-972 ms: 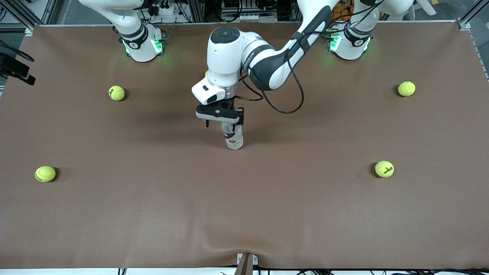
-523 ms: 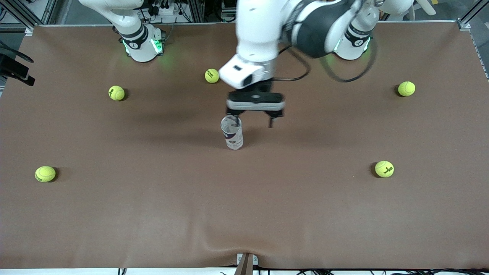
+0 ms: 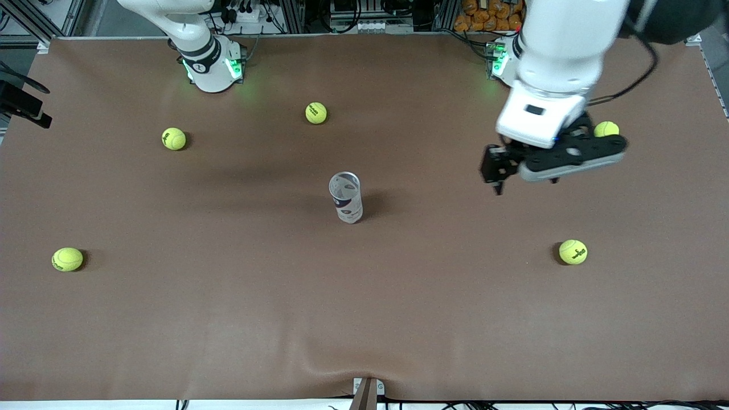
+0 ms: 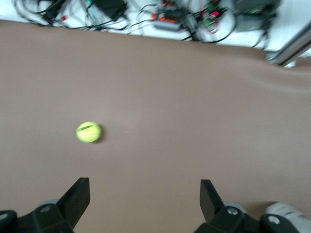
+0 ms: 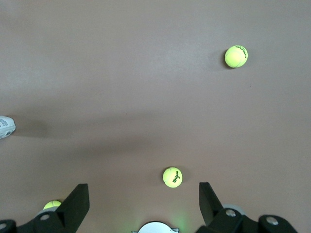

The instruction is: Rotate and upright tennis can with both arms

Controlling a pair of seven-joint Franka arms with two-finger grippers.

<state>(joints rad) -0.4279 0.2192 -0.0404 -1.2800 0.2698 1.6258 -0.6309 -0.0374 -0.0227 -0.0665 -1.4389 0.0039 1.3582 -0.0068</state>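
Observation:
The tennis can (image 3: 345, 197) stands upright in the middle of the brown table, open silver rim up, with nothing touching it. My left gripper (image 3: 527, 185) hangs open and empty over the table toward the left arm's end, well apart from the can. In the left wrist view the left gripper (image 4: 144, 183) has only bare mat between its fingers. My right gripper (image 5: 142, 187) is open and empty, high over the table near its own base; the front view shows it at its left edge. An edge of the tennis can (image 5: 6, 127) shows in the right wrist view.
Several yellow-green tennis balls lie scattered: one (image 3: 316, 113) between the bases, one (image 3: 173, 138) and one (image 3: 67, 259) toward the right arm's end, one (image 3: 607, 129) partly hidden by the left hand, one (image 3: 573, 251) nearer the camera. The mat (image 3: 364, 319) is wrinkled at its front edge.
The left gripper was down over the can's top; it has lifted off and swung toward the left arm's end. The can stays upright in place.

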